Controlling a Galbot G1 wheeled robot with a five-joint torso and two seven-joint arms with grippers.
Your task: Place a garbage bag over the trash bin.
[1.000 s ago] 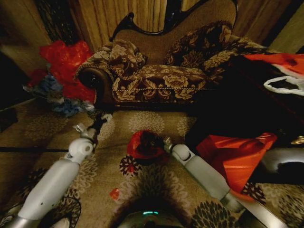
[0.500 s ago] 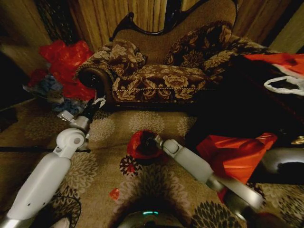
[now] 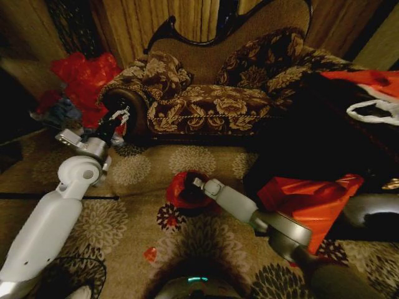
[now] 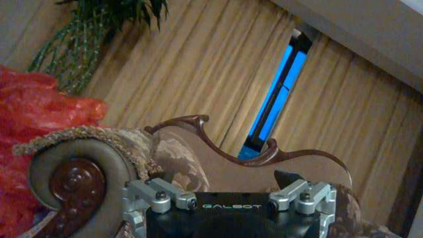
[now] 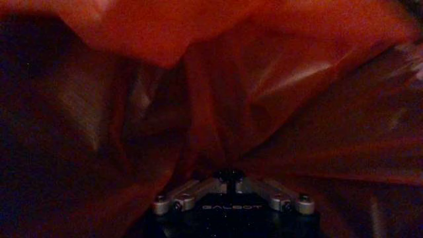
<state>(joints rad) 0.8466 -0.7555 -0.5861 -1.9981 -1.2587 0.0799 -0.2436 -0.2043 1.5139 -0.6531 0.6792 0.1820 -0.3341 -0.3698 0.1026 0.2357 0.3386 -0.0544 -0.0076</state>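
Observation:
The garbage bag (image 3: 179, 189), thin glossy red film, is draped around the small black trash bin (image 3: 194, 195) on the patterned carpet in front of the sofa; only a dark patch of the bin shows inside the film. My right gripper (image 3: 196, 183) is down inside the bag. In the right wrist view its fingers (image 5: 228, 176) meet on a fold of the garbage bag (image 5: 278, 99), with red film all around. My left gripper (image 3: 118, 115) is held high by the sofa's scrolled armrest, far from the bin, and in the left wrist view the left gripper (image 4: 229, 197) is open and empty.
The floral sofa (image 3: 206, 99) stands behind the bin. A mound of red and blue plastic (image 3: 81, 81) lies at the back left. A flat red stack (image 3: 308, 202) and a large black mass (image 3: 324, 137) crowd the right. A red scrap (image 3: 149, 253) lies on the carpet.
My left arm has risen by the sofa's armrest. My right arm has bent at the elbow, its gripper staying at the bag.

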